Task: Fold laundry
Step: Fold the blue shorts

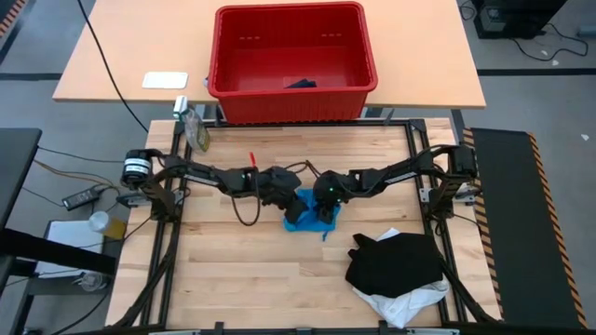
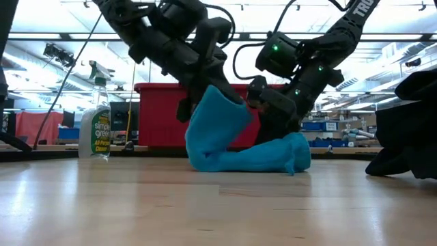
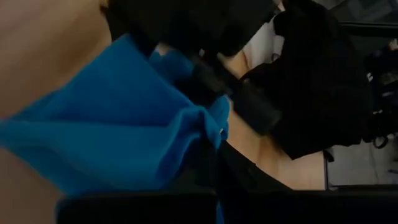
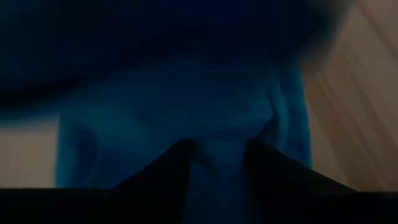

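The small bright blue garment (image 1: pixel 303 219) lies mid-table, between both grippers. Its left part (image 2: pixel 215 119) is raised and its right part (image 2: pixel 273 156) rests on the wood. My left gripper (image 2: pixel 196 102) is shut on the raised part. My right gripper (image 2: pixel 272 128) reaches down onto the low part, with blue cloth filling the gap between its fingers (image 4: pixel 217 163). A black garment (image 1: pixel 396 261) lies heaped at the near right, on top of a white one (image 1: pixel 405 302). My left gripper pinches a bunched fold of the blue garment (image 3: pixel 200 134) between its two fingers, slanting down from the table's left. That part is lifted clear and hangs below the fingers as a slack flap, while the rest stays on the table. My right gripper has its two fingers (image 4: pixel 268 163) part open over the blue cloth, coming from above and slanting in from the table's right. The part under it stays low, on or just above the table; how many layers it has I cannot tell.
A red plastic basket (image 1: pixel 293 93) stands on the far table, with a dark item inside. A spray bottle (image 1: pixel 194 126) stands at the far left corner of the work table. Bare wood stretches along the near left (image 1: pixel 242 279).
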